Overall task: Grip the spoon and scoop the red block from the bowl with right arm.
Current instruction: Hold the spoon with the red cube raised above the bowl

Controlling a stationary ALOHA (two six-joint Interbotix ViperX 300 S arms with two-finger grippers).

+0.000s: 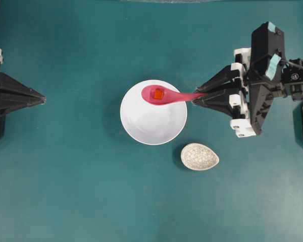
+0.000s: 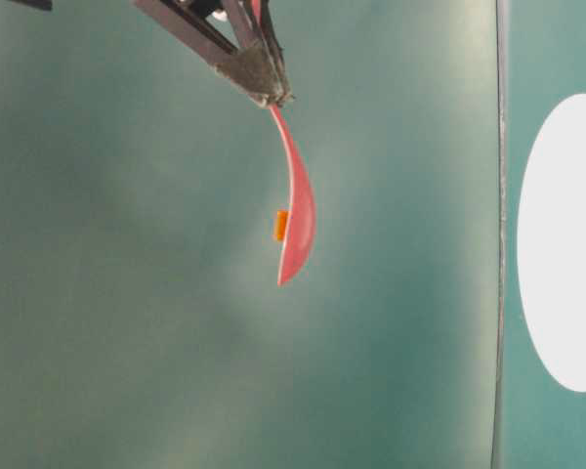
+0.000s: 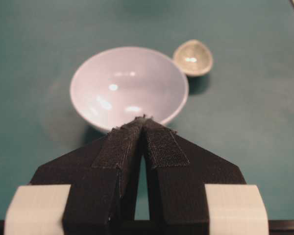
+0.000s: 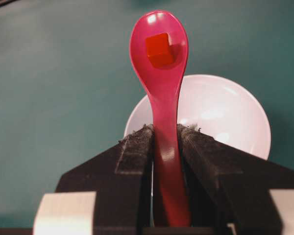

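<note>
Pink spoon (image 4: 161, 98) is clamped by its handle between the jaws of the right gripper (image 1: 194, 97), which are closed on it. The red block (image 4: 159, 50) is carried in the scoop, held above the white bowl (image 1: 156, 128) on the teal surface (image 1: 65, 191). A speckled dish (image 1: 199, 157) is seen near the bowl. The left gripper (image 3: 143, 120) is kept well apart, its jaws pressed together on nothing.

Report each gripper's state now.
Left gripper: closed, holding nothing.
Right gripper: closed on the spoon, red block in its scoop.
</note>
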